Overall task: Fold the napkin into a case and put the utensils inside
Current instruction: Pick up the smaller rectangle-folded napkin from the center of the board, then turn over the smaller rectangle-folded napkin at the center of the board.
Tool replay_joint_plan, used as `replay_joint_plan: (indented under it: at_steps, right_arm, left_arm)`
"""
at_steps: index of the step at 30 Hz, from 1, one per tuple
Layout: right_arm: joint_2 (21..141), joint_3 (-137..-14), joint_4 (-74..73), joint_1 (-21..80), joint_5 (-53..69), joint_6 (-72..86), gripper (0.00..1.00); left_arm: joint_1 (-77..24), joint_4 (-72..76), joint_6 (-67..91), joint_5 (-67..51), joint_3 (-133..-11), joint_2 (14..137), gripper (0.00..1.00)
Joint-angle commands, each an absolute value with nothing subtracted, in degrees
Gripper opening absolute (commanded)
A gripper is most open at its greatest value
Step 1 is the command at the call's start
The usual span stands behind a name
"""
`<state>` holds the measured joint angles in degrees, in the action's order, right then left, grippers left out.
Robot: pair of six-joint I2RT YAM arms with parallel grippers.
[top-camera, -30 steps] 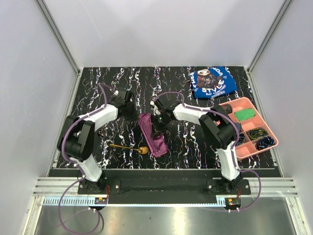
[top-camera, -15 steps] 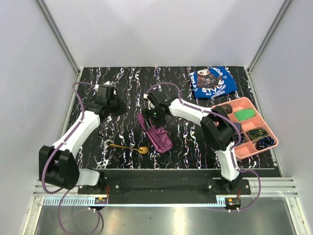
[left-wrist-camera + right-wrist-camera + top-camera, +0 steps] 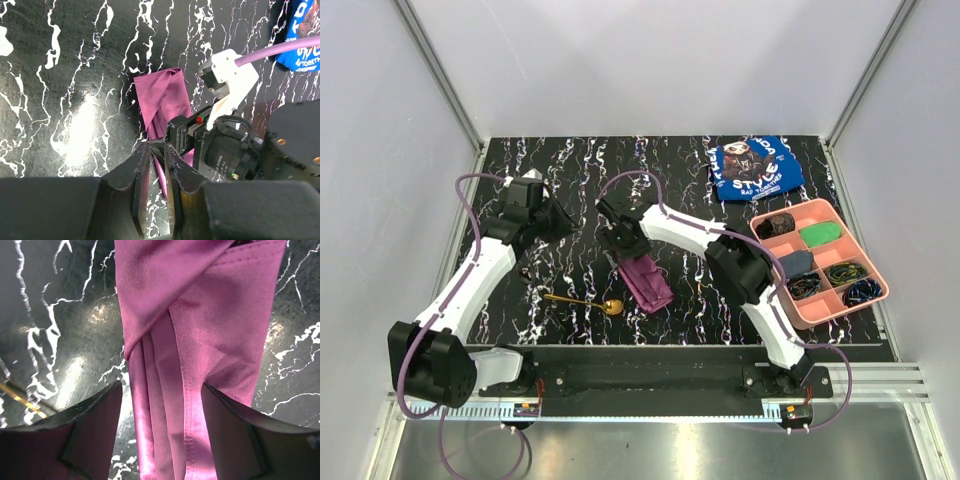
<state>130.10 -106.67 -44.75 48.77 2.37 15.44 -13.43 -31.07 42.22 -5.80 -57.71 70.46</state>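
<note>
The napkin lies mid-table, folded into a narrow plum-purple layered strip, the case shape. My right gripper hangs over its far end, open. In the right wrist view its fingers stand wide on either side of the folded cloth without pinching it. The gold spoon lies on the table just left of the napkin's near end, outside it. My left gripper is off to the left, apart from the cloth. Its fingers leave a narrow gap with nothing in it, and the napkin lies beyond them.
A blue printed cloth lies at the back right. A pink compartment tray with small items sits at the right edge. White walls and metal rails close the table in on three sides.
The right gripper has opened, let go of the napkin and shifted left and back. The left arm has folded back and lifted, carrying its gripper away to the left of the cloth.
</note>
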Motion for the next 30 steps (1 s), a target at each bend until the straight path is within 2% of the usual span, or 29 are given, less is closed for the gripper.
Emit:
replay_joint_plan:
  at_steps: [1, 4, 7, 10, 11, 15, 17, 18, 21, 24, 30]
  right_arm:
    - [132.98, -109.25, -47.81, 50.97, -4.74, 15.46, 0.65]
    - [134.38, -109.86, -49.21, 52.55, -8.34, 16.69, 0.52]
    - [136.84, -111.18, -50.71, 54.39, -13.61, 17.57, 0.50]
    - [139.21, -113.02, -53.25, 55.19, -17.56, 19.42, 0.39]
    - [139.48, -113.38, -53.78, 55.28, -18.36, 19.68, 0.32]
    - [137.38, -113.55, -53.53, 55.37, -18.46, 19.95, 0.20]
    - [135.36, -114.60, -52.91, 55.28, -15.13, 18.99, 0.17]
    - [134.57, -115.13, -52.82, 55.20, -13.99, 18.46, 0.10]
    - [131.58, -116.37, -51.42, 53.97, -4.25, 18.37, 0.03]
    - [127.89, -114.18, -46.95, 51.61, 7.35, 19.68, 0.01]
    - [121.56, -101.88, -31.66, 44.22, 27.83, 25.30, 0.00]
  left_arm:
    - [-12.22, -30.32, 40.61, -8.08, -57.66, 67.50, 0.21]
    - [-11.43, -30.32, 40.08, -8.17, -57.04, 66.45, 0.21]
    - [-10.20, -30.32, 39.82, -8.44, -56.25, 65.48, 0.22]
    - [-9.23, -30.32, 39.38, -9.23, -55.72, 65.39, 0.23]
    - [-9.14, -30.24, 39.29, -9.49, -55.64, 65.48, 0.23]
    - [-8.44, -29.97, 38.76, -10.63, -55.20, 65.65, 0.23]
    - [-8.09, -30.06, 38.50, -10.98, -55.19, 65.92, 0.23]
    - [-8.00, -29.88, 38.41, -11.25, -55.11, 66.27, 0.23]
    - [-7.65, -29.18, 38.23, -12.04, -54.85, 67.06, 0.23]
    - [-7.30, -28.39, 38.06, -13.44, -54.41, 68.02, 0.23]
    - [-6.68, -26.90, 37.53, -16.16, -53.61, 70.22, 0.23]
